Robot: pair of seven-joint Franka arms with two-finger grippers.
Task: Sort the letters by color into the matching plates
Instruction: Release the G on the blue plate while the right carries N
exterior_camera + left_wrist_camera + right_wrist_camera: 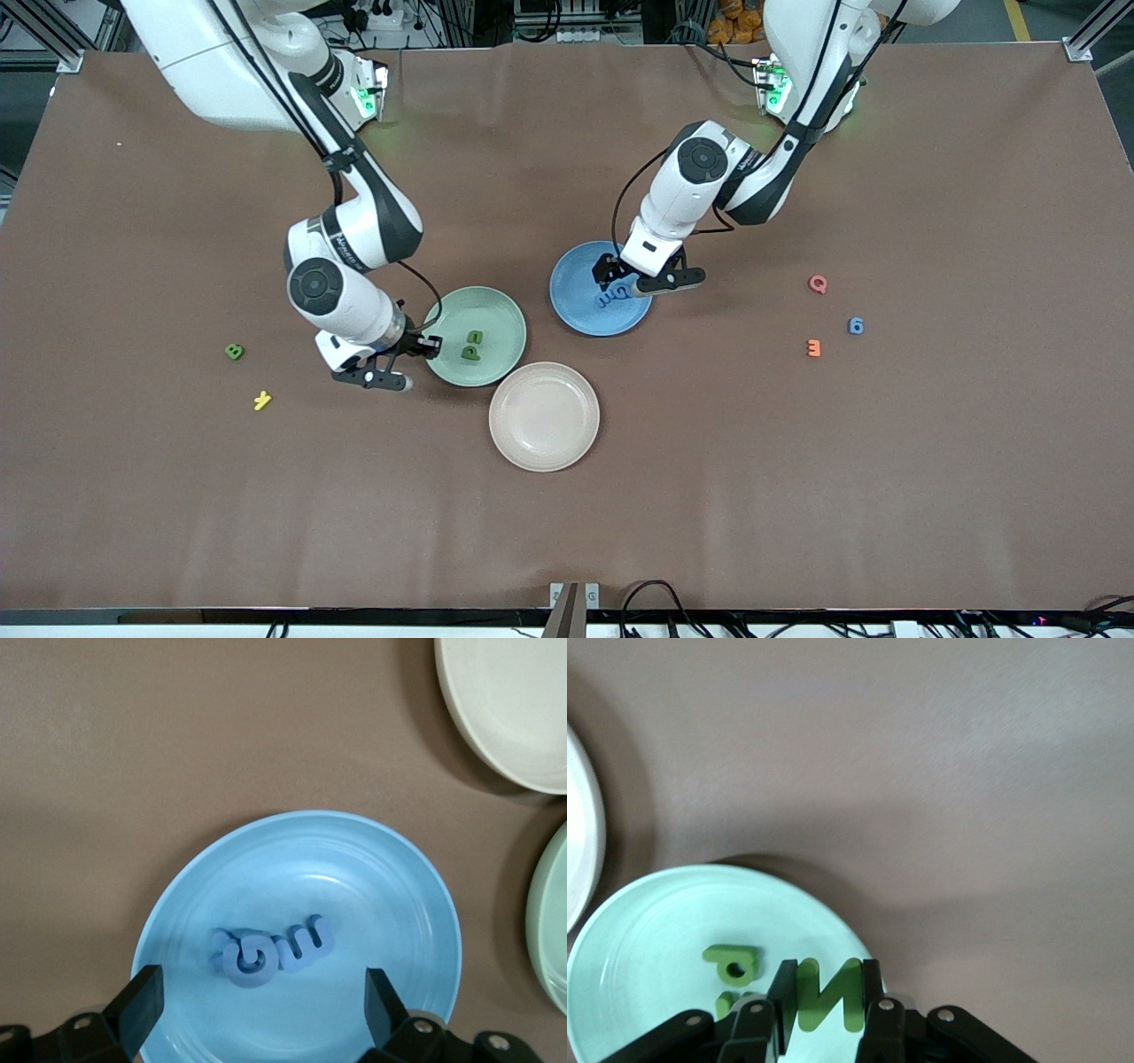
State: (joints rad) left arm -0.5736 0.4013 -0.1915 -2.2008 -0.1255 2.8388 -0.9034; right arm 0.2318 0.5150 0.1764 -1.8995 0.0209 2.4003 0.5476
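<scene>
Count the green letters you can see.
4 green letters. Two lie in the green plate; the right gripper holds one over its rim; one lies on the table toward the right arm's end. More may be hidden.

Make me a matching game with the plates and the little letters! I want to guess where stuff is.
Things:
1. green N
2. blue letters
3. green B
4. cream plate

Places or states:
A. lying in the blue plate
B. nothing in it
C. pinched in the right tool
D. on the bare table, toward the right arm's end

Pairs: 1-C, 2-A, 3-D, 4-B
</scene>
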